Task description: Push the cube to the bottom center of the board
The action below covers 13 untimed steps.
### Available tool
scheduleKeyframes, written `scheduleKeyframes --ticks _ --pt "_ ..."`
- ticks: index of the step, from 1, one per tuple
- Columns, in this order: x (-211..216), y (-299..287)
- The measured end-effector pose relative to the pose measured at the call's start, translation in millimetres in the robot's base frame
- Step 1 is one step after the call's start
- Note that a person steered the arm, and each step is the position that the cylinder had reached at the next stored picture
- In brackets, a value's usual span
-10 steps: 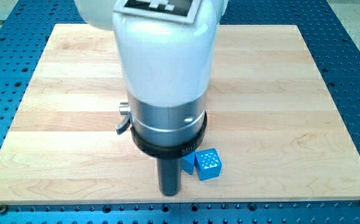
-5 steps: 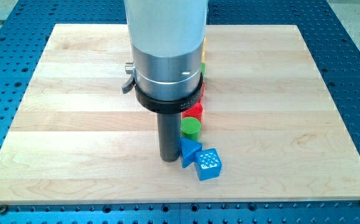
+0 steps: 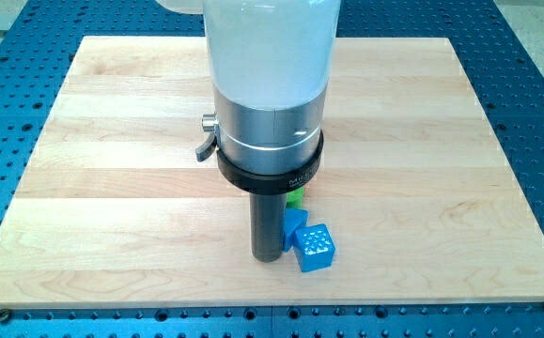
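A blue cube (image 3: pixel 316 248) with white dots on its top lies near the view's bottom edge of the wooden board (image 3: pixel 112 141), slightly right of centre. A blue triangular block (image 3: pixel 294 227) touches its upper left side. My tip (image 3: pixel 268 256) stands just left of the triangular block and the cube, close to both. A green cylinder (image 3: pixel 295 198) peeks out behind the rod, above the triangular block. The arm's body hides the other blocks higher up.
The board lies on a blue perforated table (image 3: pixel 535 141). The arm's white and silver body (image 3: pixel 270 94) covers the board's upper middle.
My tip went up the view and then came back down and to the right; it now stands closer to the blue triangular block and the cube. The red block and most of the green cylinder are hidden again.
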State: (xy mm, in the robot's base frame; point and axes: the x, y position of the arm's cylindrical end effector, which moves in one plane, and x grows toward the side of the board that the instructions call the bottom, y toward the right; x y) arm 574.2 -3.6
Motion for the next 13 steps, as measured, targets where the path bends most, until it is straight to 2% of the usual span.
scheduleKeyframes --ticks 2,3,4,6,7,9,11,13 --pt "3 -8" --pt "38 -8" --pt "45 -6" --pt "44 99" --pt "40 131" --pt "-36 126" --pt "-30 81" --pt "-2 68"
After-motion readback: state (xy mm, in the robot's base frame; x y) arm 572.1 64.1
